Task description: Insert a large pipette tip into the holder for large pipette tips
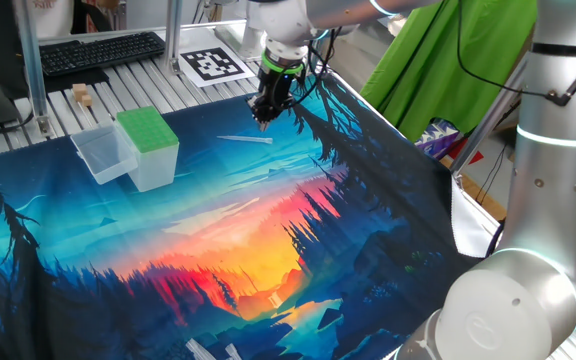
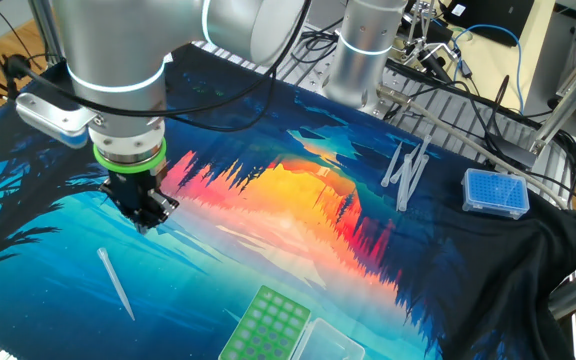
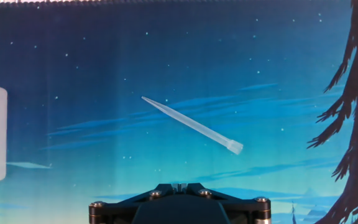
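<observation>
While the two-finger gripper (image 1: 265, 122) is held pointing down over the printed forest-and-sunset cloth mat (image 1: 218, 250), its fingers are seen pressed together with nothing between them.

The thin, translucent whitish plastic pipette tip (image 1: 245, 140) is laid flat on the blue part of the mat, apart from the gripper and untouched by it. In the one fixed view it is seen just below and to the left of the closed fingers, between the gripper and the small box with a bright green perforated top and translucent whitish sides (image 1: 149, 147). That green-topped holder is stood well apart from the tip. Touching the holder's side, a clear colourless plastic tub (image 1: 104, 153) is placed.

In the hand view the tip (image 3: 191, 125) is shown lying at a slant, its fine point directed up and left, its wider end down and right. A pale whitish block is cut off by the left edge there; whether it is the holder or the tub cannot be told.

In the other fixed view the tip (image 2: 116, 283) is seen between the gripper (image 2: 148, 218) and the holder (image 2: 268, 325). Far from the holder, several more whitish tips (image 2: 406, 172) are laid beside a blue perforated box (image 2: 495, 192).
</observation>
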You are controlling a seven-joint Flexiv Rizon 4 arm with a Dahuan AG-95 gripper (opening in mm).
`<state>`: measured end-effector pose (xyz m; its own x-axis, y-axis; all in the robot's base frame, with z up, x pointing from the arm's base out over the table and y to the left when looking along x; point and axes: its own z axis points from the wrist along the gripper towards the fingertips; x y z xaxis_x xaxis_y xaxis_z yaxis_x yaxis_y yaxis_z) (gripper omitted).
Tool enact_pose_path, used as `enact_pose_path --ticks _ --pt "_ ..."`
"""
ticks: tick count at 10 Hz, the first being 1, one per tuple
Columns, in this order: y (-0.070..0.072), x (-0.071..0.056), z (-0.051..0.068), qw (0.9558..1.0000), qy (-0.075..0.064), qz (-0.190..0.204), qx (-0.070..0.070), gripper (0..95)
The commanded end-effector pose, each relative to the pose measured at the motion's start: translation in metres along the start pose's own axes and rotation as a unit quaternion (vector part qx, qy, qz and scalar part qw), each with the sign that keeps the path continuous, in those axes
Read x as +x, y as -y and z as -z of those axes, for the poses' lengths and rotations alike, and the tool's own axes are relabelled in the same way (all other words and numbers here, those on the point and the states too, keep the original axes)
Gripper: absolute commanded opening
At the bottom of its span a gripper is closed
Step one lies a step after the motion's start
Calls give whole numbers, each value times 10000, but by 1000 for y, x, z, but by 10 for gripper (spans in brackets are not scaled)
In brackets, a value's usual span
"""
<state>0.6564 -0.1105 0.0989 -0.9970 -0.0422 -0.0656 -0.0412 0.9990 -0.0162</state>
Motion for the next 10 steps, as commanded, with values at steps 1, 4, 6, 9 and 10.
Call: enact_pose_path --ticks 1,4,6,9,10 --pt "0 -1 0 10000 -61 31 -33 0" --pt "0 -1 0 10000 -65 58 -47 0" --pt "-1 1 0 9998 -101 21 -144 0" --pt "-4 4 -2 9999 -86 32 -131 0" --pt "-4 4 -2 9999 -68 39 -144 0"
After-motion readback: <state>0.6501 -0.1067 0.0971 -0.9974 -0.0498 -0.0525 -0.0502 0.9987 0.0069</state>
